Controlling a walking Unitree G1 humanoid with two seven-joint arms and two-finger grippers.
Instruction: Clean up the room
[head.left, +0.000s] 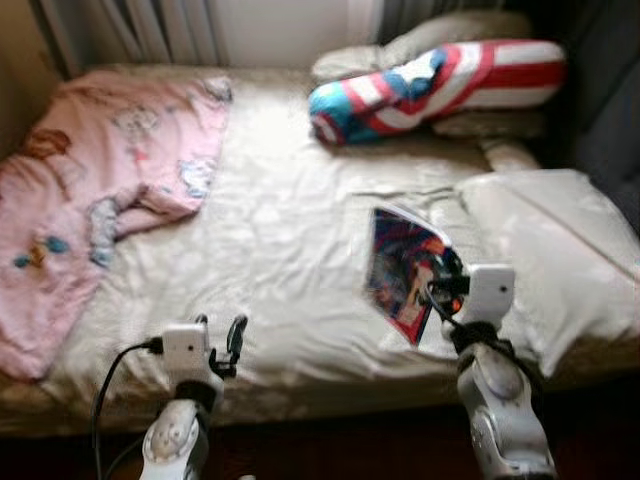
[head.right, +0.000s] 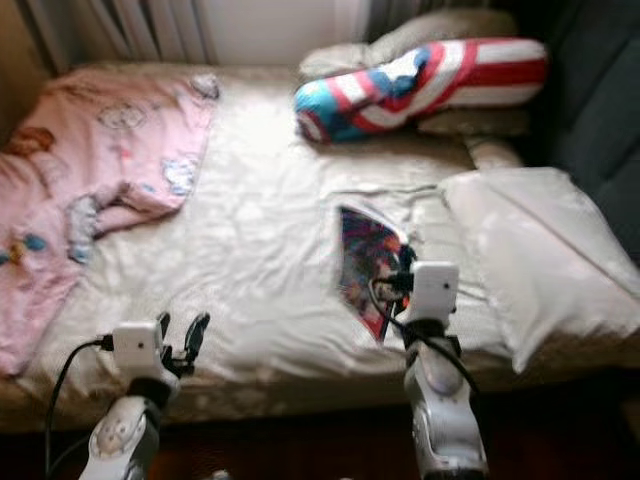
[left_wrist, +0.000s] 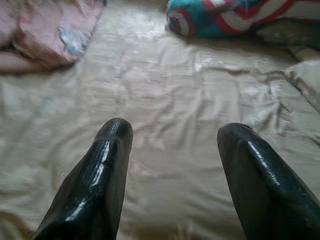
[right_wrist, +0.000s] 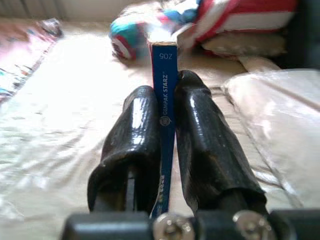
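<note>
Right gripper (right_wrist: 167, 150) clamped on the book (head.left: 405, 270) by its spine, over the bed's (head.left: 290, 230) right; left gripper (left_wrist: 172, 170) apart, idle.

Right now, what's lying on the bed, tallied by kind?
Pillows: 3 (a striped red, white and blue one, a cream one behind it, a cream one at the robot's right)
Pink blanket: 1
Comic book, held in the right claw: 1
Total: 5
</note>
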